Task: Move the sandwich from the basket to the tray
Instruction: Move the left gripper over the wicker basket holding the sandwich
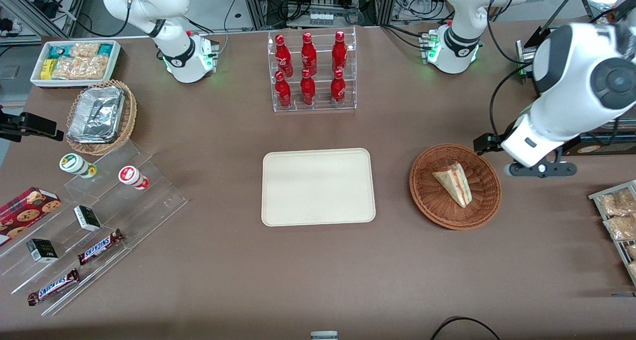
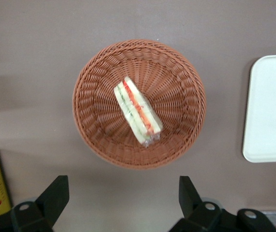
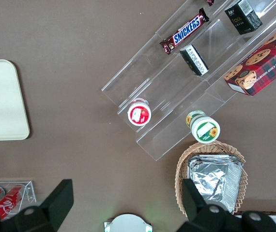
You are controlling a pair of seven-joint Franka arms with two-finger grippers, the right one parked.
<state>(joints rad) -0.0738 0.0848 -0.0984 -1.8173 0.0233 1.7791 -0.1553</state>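
The sandwich point(image 1: 454, 183) point(image 2: 138, 113), a pale wedge with red and green filling along its edge, lies in the round reddish-brown basket point(image 1: 422, 191) point(image 2: 94, 96). The cream tray point(image 1: 318, 187) point(image 2: 271, 108) lies flat beside the basket, toward the parked arm's end, with nothing on it. My left gripper point(image 1: 516, 156) point(image 2: 122, 193) hovers above the table just outside the basket's rim, toward the working arm's end. Its black fingers point(image 2: 55, 193) stand wide apart, open, with only bare table between them.
A clear rack of red bottles point(image 1: 310, 71) stands farther from the front camera than the tray. Snack packets point(image 1: 618, 215) lie near the working arm's end. Stepped acrylic shelves point(image 1: 99, 215), a tan basket of foil trays point(image 1: 102, 116) and a white snack bin point(image 1: 74, 61) sit toward the parked arm's end.
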